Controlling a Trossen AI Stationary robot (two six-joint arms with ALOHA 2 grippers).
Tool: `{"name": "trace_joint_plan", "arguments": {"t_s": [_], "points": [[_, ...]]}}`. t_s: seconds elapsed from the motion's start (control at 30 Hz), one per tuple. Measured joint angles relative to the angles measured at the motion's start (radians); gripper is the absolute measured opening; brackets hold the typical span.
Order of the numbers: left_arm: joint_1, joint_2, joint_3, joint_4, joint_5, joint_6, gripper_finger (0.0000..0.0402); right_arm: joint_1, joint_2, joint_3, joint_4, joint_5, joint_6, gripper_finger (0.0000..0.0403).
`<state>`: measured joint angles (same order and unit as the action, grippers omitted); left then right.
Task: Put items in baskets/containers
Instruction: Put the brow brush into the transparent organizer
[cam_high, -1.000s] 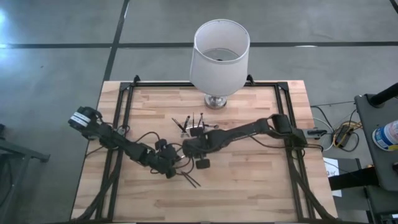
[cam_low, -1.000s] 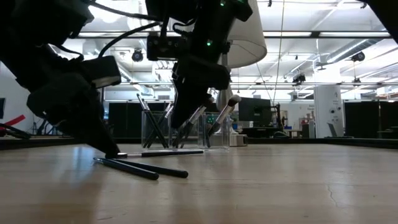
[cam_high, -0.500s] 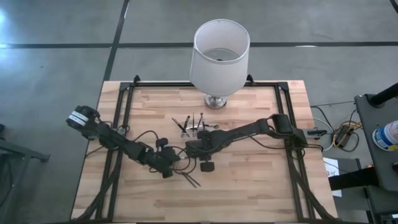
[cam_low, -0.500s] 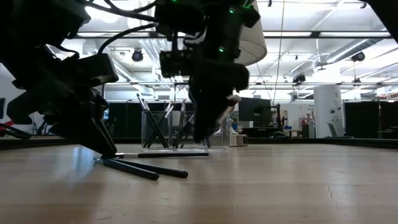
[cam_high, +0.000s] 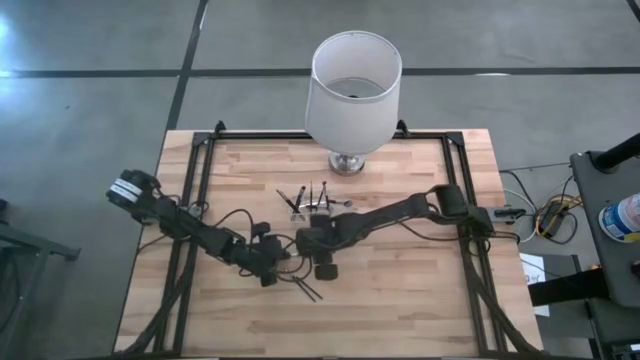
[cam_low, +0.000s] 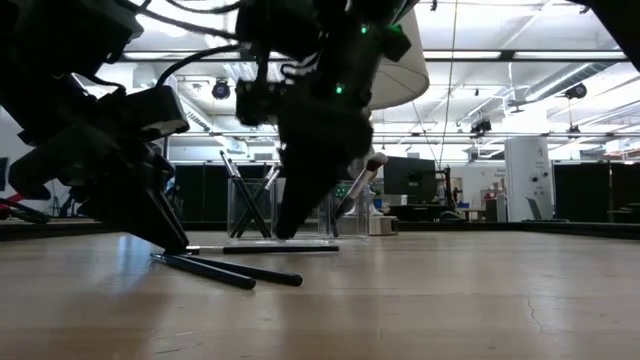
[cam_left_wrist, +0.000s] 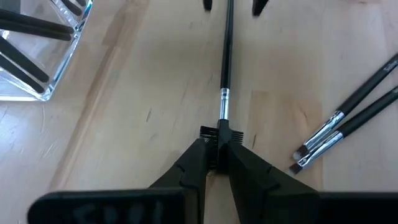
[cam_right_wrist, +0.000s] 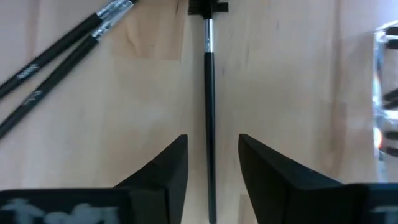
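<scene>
Two brushes (cam_low: 228, 270) lie loose at the near side of the table (cam_low: 450, 300), pale printing on their handles too small to read. Left claw (cam_left_wrist: 216, 149) clenched on the bristle end of a flat brush (cam_left_wrist: 225, 62). Right claw (cam_right_wrist: 211, 163) spread open, straddling its handle. Behind: clear holder (cam_low: 280, 207) with brushes upright, then lampshade (cam_high: 352, 90).

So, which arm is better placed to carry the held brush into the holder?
The right. Its open gripper straddles the brush, which the left gripper pinches at the head. The holder is on the right arm's side.
</scene>
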<state>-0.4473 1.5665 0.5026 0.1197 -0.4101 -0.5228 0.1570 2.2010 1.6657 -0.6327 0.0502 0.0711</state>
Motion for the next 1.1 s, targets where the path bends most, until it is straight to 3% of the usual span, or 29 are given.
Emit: {"name": "trace_joint_plan", "arguments": {"t_s": [0.33,0.8,1.1], "points": [[0.000,0.000,0.001,0.040,0.000,0.000,0.0054,0.002,0.056,0.013,0.003,-0.002,0.004,0.0147],[0.000,0.004,0.017,0.093,0.000,0.014,0.0054,-0.002,0.053,-0.009,-0.078,-0.096,0.042,0.0021],[0.000,0.004,0.056,0.092,-0.030,0.026,0.0054,-0.002,0.055,0.000,-0.100,-0.100,0.082,0.0010]]}}
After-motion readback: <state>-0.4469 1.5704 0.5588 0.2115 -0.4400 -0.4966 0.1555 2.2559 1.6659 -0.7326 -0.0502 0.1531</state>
